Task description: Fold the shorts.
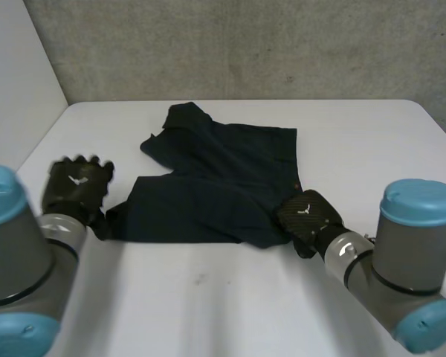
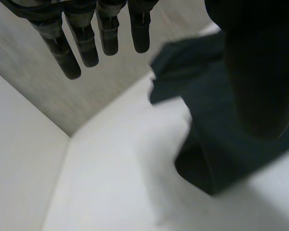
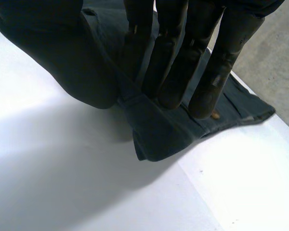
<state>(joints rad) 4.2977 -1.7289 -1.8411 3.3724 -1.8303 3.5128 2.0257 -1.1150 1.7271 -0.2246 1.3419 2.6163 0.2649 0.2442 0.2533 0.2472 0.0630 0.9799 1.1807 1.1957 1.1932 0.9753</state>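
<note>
Dark shorts (image 1: 215,178) lie spread on the table (image 1: 208,305). Head view: right hand (image 1: 308,214) back over their near corner; its wrist view reveals fingers (image 3: 173,62) and thumb pinching it. Left hand (image 1: 76,190), fingers straight, beside the opposite end

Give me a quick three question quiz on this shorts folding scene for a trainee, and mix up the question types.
1. True or false: the left hand has its fingers curled round the shorts.
2. Which part of the shorts does the right hand pinch between thumb and fingers? A: a near corner. B: the middle. C: the far edge.
3. Fill in the blank: the shorts lie on a white ____.

Key: 1 false, its fingers are straight and hold nothing. 2 A. 3 table.
</note>
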